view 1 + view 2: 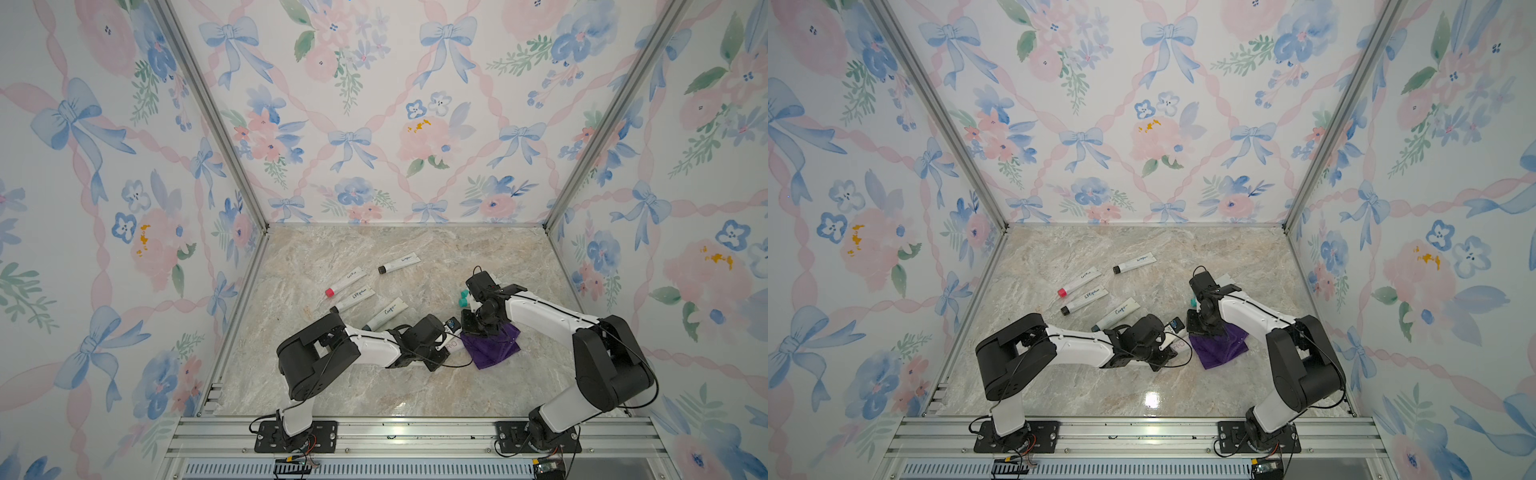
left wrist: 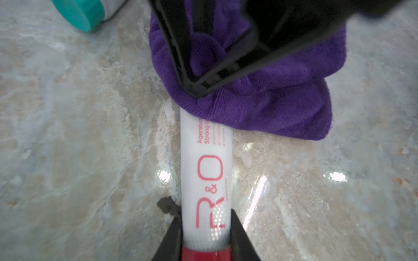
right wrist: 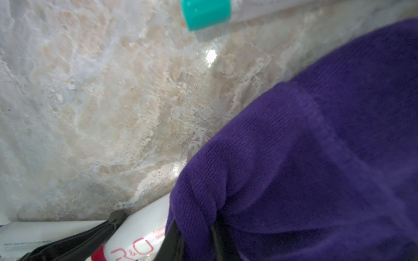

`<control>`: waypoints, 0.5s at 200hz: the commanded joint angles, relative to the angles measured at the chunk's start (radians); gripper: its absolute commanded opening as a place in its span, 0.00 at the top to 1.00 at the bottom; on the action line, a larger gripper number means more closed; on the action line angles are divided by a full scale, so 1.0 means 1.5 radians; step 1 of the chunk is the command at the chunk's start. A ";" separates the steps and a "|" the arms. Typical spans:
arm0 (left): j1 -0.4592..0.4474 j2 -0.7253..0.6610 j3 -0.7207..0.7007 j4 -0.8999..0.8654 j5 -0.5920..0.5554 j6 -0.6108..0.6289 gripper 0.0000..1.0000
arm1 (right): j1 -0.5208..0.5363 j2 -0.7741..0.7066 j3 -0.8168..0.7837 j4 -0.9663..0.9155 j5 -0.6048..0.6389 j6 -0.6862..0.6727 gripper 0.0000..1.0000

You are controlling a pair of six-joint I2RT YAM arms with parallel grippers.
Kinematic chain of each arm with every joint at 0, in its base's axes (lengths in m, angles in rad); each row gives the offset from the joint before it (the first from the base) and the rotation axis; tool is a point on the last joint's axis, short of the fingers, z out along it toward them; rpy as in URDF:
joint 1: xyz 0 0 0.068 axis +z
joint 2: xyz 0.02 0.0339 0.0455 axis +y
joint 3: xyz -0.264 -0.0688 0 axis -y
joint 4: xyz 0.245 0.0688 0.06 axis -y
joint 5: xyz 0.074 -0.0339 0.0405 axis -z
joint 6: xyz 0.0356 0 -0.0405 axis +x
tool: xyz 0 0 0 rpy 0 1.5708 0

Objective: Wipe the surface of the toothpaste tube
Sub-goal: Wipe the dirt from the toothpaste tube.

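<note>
Two grippers met near the front middle of the marble table (image 1: 374,386). The toothpaste tube (image 2: 205,171), white with red "R&O" lettering and a red cap, lay low along the marble between them; we could not tell whether it touched the surface.

Containers: every tube we saw was capped, so we could not see any contents. A teal-capped tube (image 1: 462,300) lay just beside the right gripper (image 2: 196,89), on its far side. Four white tubes (image 1: 353,300) with handwritten labels lay well apart from the work, farther back and toward the robot's left.

Axis: the toothpaste tube's long axis ran across the table from gripper to gripper. Its capped end pointed toward the left gripper (image 2: 205,236), whose fingers were clamped on the neck just beside the cap. Its far end ran under the purple cloth (image 2: 260,108). The right gripper's fingers were pressed together on a bunched fold of that cloth, which lay over the tube's far end, touching it.

Views: both top views showed the whole layout, but there the left arm (image 1: 374,345) hid most of the toothpaste tube, leaving only a sliver of white with red print. The left wrist view alone showed the lettering in full and both grips. The right wrist view was largely filled by the cloth, with the tube's lettered body emerging from under it.
</note>
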 commanded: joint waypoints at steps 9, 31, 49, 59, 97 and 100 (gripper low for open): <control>-0.003 0.019 0.002 -0.025 -0.019 0.009 0.79 | -0.024 0.057 -0.001 -0.021 0.061 -0.015 0.80; -0.002 0.018 0.002 -0.025 -0.019 0.009 0.79 | -0.052 0.054 -0.005 -0.021 0.084 -0.019 0.80; -0.003 0.018 0.002 -0.025 -0.020 0.009 0.79 | -0.069 0.050 -0.008 -0.020 0.090 -0.025 0.81; -0.003 0.019 0.003 -0.026 -0.019 0.009 0.79 | -0.072 0.050 -0.005 -0.022 0.092 -0.028 0.81; -0.002 0.022 0.006 -0.026 -0.019 0.009 0.79 | -0.036 0.043 0.000 -0.020 0.063 -0.018 0.81; -0.003 0.023 0.005 -0.026 -0.020 0.009 0.79 | -0.031 0.042 0.000 -0.020 0.058 -0.017 0.81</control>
